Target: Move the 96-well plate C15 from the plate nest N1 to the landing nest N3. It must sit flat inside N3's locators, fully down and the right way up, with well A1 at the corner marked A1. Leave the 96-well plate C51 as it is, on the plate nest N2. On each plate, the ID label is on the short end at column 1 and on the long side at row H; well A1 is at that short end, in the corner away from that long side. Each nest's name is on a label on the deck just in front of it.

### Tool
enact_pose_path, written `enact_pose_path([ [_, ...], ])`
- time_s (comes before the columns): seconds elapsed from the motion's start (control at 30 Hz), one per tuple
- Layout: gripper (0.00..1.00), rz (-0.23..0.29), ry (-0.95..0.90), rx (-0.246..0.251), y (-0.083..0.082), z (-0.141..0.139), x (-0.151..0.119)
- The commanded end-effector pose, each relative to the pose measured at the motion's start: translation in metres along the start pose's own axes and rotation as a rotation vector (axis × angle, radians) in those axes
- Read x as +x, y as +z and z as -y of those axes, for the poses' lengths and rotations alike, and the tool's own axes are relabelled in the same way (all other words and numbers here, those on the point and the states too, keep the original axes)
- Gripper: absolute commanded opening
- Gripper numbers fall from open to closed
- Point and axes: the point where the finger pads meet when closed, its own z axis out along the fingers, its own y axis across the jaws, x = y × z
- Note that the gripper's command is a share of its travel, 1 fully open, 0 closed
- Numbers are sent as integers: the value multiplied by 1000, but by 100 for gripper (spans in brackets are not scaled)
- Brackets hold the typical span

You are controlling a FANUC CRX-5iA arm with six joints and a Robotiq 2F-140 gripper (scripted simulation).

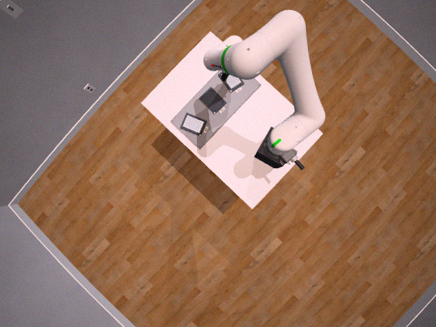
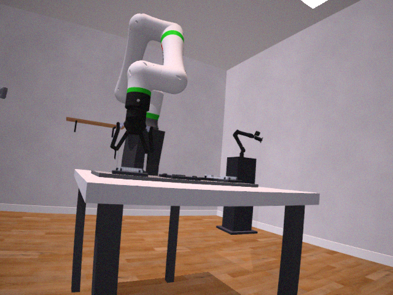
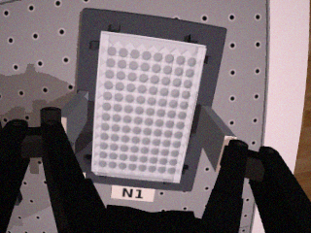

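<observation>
A white 96-well plate sits flat in the dark plate nest labelled N1 on the grey perforated deck. I cannot read its ID label. It also shows in the top view and in the exterior view. My gripper hangs straight above this plate, open, with a finger on each long side and clear of it. From the side, the gripper is down at the plate. A second white plate sits in the nest at the deck's other end. The middle nest is dark and empty.
The deck lies on a white table, with the arm's base at one corner. A black pedestal with a small black arm stands beyond the table. A wooden rail is on the back wall.
</observation>
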Motion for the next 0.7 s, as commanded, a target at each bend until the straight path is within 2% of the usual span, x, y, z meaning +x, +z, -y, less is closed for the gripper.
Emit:
enact_pose_path([
  [0.0, 66, 0, 0, 0, 0, 0, 0],
  [0.03, 0, 0, 0, 0, 0, 0, 0],
  [0.67, 0, 0, 0, 0, 0, 0, 0],
])
